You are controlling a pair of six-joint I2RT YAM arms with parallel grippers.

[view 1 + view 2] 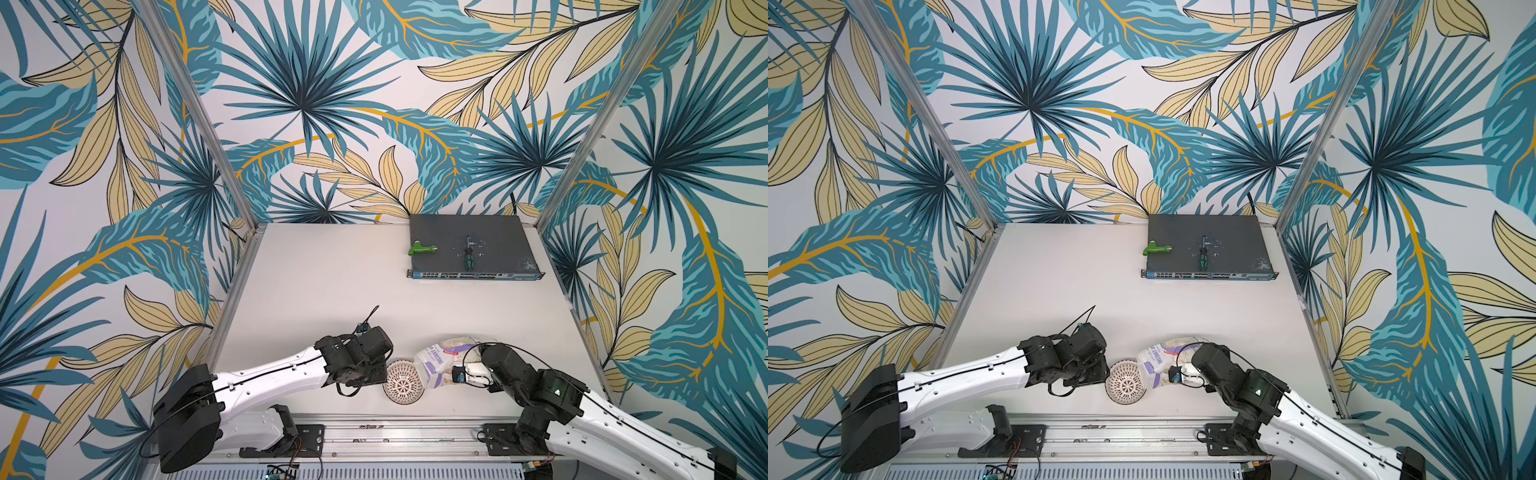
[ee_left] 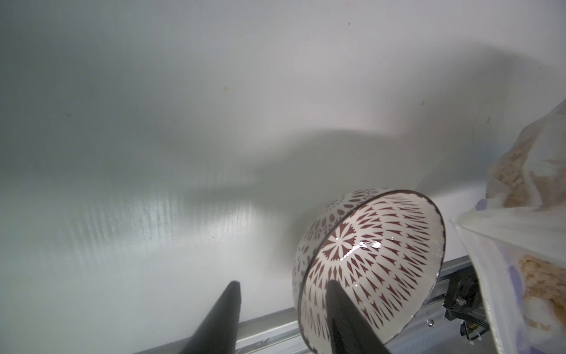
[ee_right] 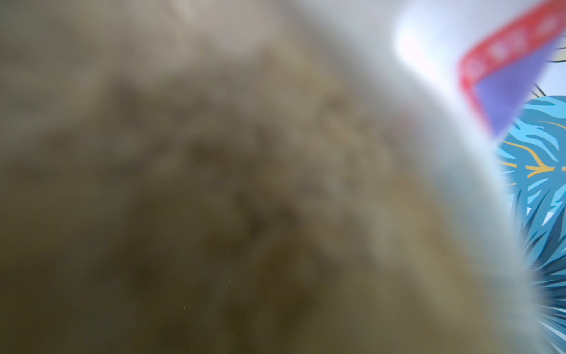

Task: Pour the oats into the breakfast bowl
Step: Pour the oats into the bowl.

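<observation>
The breakfast bowl (image 1: 404, 386) (image 1: 1125, 387) stands near the table's front edge between my two arms, white with a reddish-brown pattern. In the left wrist view the bowl (image 2: 376, 245) looks empty. My left gripper (image 2: 284, 285) (image 1: 381, 372) is open and straddles its rim: one finger (image 2: 340, 306) lies over the inside, the other (image 2: 231, 306) stands apart from the outer wall. The oats pouch (image 1: 436, 361) (image 1: 1156, 359) (image 2: 520, 245) leans just right of the bowl. My right gripper (image 1: 451, 376) is shut on it from the right. The pouch (image 3: 245, 184) fills the right wrist view, hiding the fingers.
A dark network switch (image 1: 473, 245) lies at the back right of the table, with a green tool (image 1: 422, 249) and a green-handled screwdriver (image 1: 469, 257) on it. An aluminium rail (image 1: 395, 432) runs along the front edge, close in front of the bowl. Patterned walls enclose the table.
</observation>
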